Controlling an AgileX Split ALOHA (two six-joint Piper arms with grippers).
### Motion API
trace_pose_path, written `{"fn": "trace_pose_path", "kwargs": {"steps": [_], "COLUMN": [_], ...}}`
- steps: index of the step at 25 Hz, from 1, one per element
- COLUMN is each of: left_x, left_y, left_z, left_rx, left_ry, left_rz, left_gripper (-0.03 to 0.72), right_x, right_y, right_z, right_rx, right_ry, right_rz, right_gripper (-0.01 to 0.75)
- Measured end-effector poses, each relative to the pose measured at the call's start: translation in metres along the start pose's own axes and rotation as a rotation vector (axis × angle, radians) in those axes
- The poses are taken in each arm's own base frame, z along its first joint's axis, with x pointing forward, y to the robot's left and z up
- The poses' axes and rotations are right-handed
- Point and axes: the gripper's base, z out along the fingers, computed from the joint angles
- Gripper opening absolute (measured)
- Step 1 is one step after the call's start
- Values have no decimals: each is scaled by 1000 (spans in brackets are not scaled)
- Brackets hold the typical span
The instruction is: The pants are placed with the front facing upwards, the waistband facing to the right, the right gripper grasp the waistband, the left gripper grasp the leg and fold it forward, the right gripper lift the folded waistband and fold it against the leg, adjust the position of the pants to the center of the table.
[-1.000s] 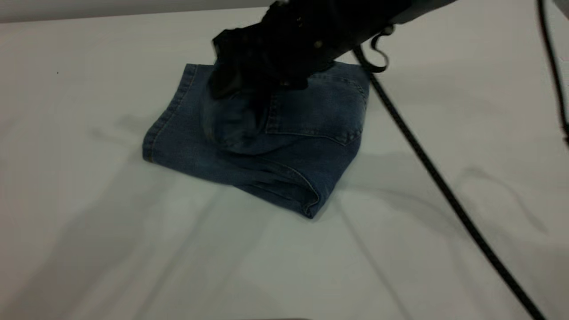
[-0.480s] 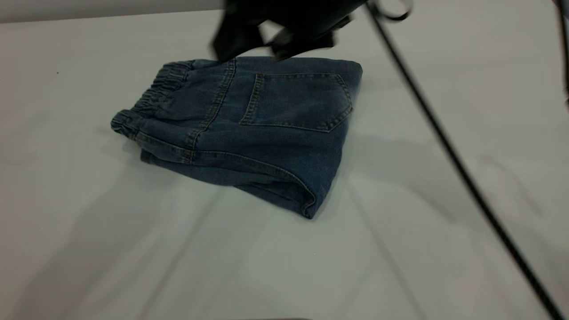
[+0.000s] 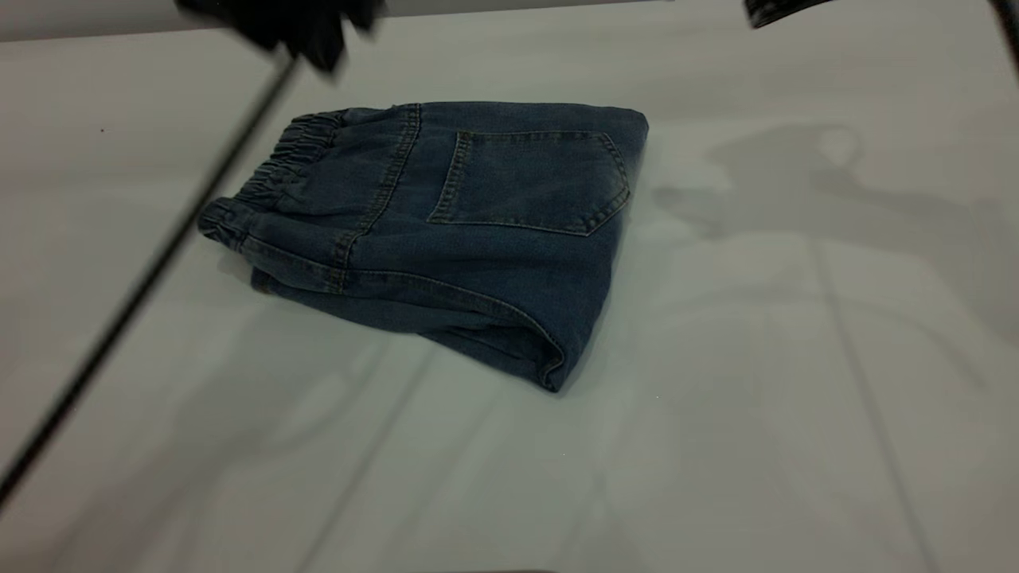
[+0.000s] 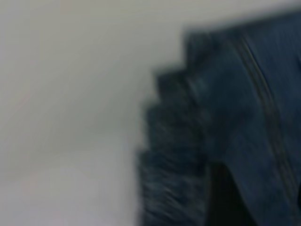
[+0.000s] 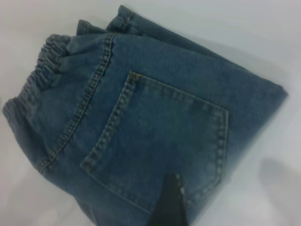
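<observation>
My left gripper point(image 3: 279, 28) hangs above the table's point(image 3: 796, 358) far edge, just beyond the waistband point(image 3: 271, 175) end of the pants point(image 3: 478, 231). It is apart from the cloth, and its fingers are partly open. Its cable point(image 3: 143, 278) slants across the bare table on the side away from the pants. My right gripper point(image 5: 171, 205) is high over the folded bundle, only one dark tip showing, and it is well open.

Bare table lies wide on every side of the pants but the far one, and widest on the side away from my left pincer.

My left wrist view shows the waistband's puckers point(image 4: 174, 155) up close, though blurred. My right wrist view takes in the whole back pocket point(image 5: 155, 155) and both folded layers.

The bundle's long axis runs from the waistband beneath my left pincer to the smooth fold edge point(image 3: 637, 159) at the opposite end, pocket side up.
</observation>
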Motion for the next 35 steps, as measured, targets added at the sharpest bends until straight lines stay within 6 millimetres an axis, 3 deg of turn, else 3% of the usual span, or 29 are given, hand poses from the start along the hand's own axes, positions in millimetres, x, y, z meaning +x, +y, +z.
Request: {"fn": "trace_pose_path", "kwargs": {"steps": [5, 8, 15, 18, 22, 28, 35], "left_x": [33, 43, 21, 16, 30, 37, 46], "left_y": [-12, -17, -11, 4, 18, 16, 10], "left_z": [37, 52, 55, 63, 84, 98, 92], "left_rx": [75, 118, 114, 89, 74, 85, 144], "left_ry": [228, 268, 155, 147, 221, 244, 390], "left_rz": [50, 159, 407, 356, 275, 216, 46], "left_gripper": [322, 304, 300, 300, 299, 312, 316], "right_x": [-1, 0, 3, 3, 4, 5, 7], "right_y": [2, 3, 6, 6, 6, 8, 10], "right_z": [-9, -9, -10, -10, -10, -10, -10], "right_rx": [-25, -41, -70, -73, -78, -96, -118], "right_ry": [9, 23, 52, 54, 59, 76, 97], "right_rz": [-4, -4, -4, -4, -4, -4, -5], "right_gripper": [577, 577, 577, 575, 575, 575, 575]}}
